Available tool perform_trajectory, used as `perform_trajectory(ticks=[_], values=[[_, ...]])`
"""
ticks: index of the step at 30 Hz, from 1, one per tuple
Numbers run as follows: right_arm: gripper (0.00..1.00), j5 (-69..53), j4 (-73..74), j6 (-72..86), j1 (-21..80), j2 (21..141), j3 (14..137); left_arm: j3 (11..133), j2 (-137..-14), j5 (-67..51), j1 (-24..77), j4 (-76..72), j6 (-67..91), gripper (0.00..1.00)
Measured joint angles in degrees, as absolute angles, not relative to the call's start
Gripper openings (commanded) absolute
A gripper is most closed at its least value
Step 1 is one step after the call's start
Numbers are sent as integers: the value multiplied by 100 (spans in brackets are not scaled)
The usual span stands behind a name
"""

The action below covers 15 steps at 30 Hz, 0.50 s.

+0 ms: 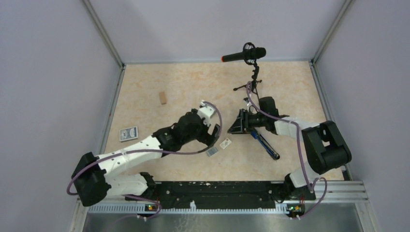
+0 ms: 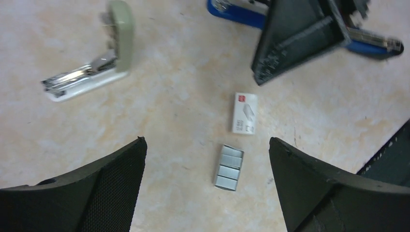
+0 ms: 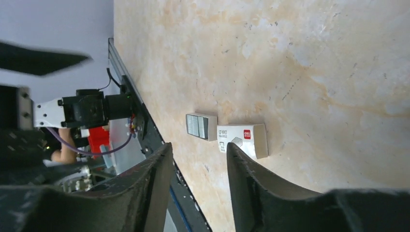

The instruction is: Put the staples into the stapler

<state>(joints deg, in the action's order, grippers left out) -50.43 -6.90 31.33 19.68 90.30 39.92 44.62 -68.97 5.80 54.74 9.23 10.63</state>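
At the table's left we see a card pack [image 1: 128, 133] and a wooden block [image 1: 163, 98]. Next comes the left gripper [image 2: 208, 140], its jaws spread wide and empty. Its wrist view shows the pale green stapler [image 2: 92, 67] lying hinged open at the left, silvery rail bared, well apart from the staples. The grey staple block [image 2: 228, 167] sits just beside the white staple box [image 2: 245, 113], neither of them held, and to their right the right gripper [image 3: 198, 147] hangs low with jaws parted on nothing, a blue utility knife beside it.
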Motion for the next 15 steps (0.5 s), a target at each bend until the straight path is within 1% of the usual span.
perform_trajectory(ticks=[3, 6, 9, 13, 15], values=[[53, -4757, -388, 3092, 1975, 8755, 3992, 4515, -6493, 462, 4722, 976, 1160, 99], [57, -4359, -47, 3013, 2064, 8473, 4001, 4469, -5948, 158, 3592, 1020, 1332, 99], [64, -3809, 336, 2923, 2335, 8165, 4086, 4366, -5415, -25, 2801, 1035, 1391, 99], [66, -3020, 738, 2821, 2998, 7924, 4355, 4357, -5070, -169, 2486, 1208, 1313, 99], [63, -2661, 867, 2799, 3328, 7896, 4486, 4289, -4910, -126, 2403, 1334, 1212, 99]])
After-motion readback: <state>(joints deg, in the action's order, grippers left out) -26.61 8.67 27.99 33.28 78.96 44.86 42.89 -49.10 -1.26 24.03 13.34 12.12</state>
